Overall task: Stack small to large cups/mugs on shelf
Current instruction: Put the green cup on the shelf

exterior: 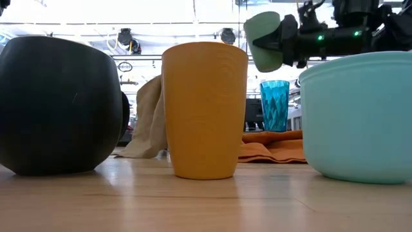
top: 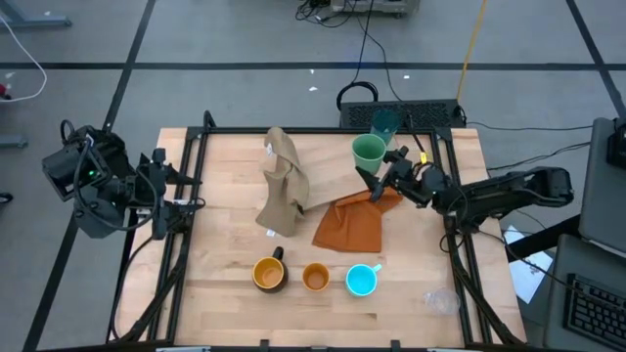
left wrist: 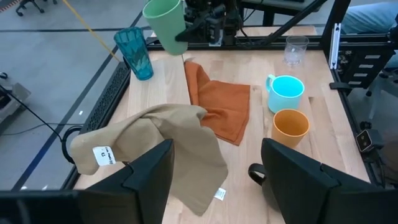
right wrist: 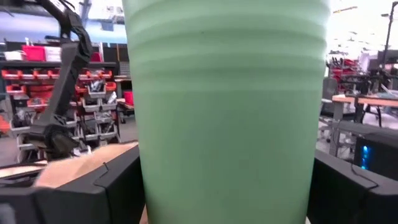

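The right pincer (top: 380,174) holds the green cup (top: 369,152) aloft, tilted, over the far tabletop (top: 225,244) near the teal tumbler (top: 385,122). A loose grip could drop it onto the orange cloth (top: 352,223). The left pincer (top: 181,203) waits wide at the left edge.

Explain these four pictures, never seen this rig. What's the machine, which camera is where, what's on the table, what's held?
Two dark robot arms work at a wooden table. One camera looks straight down, one sits at tabletop height, and one rides on each wrist. The right gripper holds the light green cup lifted off the table, near the teal tumbler. The left gripper waits open at the table's left edge. On the table lie a tan cloth, an orange cloth, a yellow mug, an orange cup, a cyan mug and a clear glass.
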`<state>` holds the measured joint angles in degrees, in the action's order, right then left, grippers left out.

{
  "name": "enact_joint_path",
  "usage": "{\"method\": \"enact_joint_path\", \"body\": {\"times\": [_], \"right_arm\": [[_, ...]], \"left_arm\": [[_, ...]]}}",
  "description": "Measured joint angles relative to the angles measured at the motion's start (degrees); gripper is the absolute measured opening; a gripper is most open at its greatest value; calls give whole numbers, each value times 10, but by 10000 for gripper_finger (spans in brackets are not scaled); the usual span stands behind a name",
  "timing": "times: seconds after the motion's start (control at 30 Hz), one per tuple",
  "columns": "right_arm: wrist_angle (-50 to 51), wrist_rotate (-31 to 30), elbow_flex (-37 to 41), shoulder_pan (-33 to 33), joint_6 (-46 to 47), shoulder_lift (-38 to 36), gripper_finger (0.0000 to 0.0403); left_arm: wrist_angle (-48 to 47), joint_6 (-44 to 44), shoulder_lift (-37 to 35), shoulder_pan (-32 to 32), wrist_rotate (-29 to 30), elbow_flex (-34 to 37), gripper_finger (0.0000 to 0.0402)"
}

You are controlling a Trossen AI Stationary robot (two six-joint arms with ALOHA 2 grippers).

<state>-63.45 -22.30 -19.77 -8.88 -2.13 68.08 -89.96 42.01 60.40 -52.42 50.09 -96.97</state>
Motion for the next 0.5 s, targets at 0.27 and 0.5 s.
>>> {"method": "enact_joint_path", "body": {"times": [0.27,0.5], "right_arm": [[-91,1,-1,-21,11,92,317],[-101,1,-32,-31,16,161,317]], "left_arm": [[0,2,4,0,0,0,241],[0,7,8,0,-5,0,241]]}}
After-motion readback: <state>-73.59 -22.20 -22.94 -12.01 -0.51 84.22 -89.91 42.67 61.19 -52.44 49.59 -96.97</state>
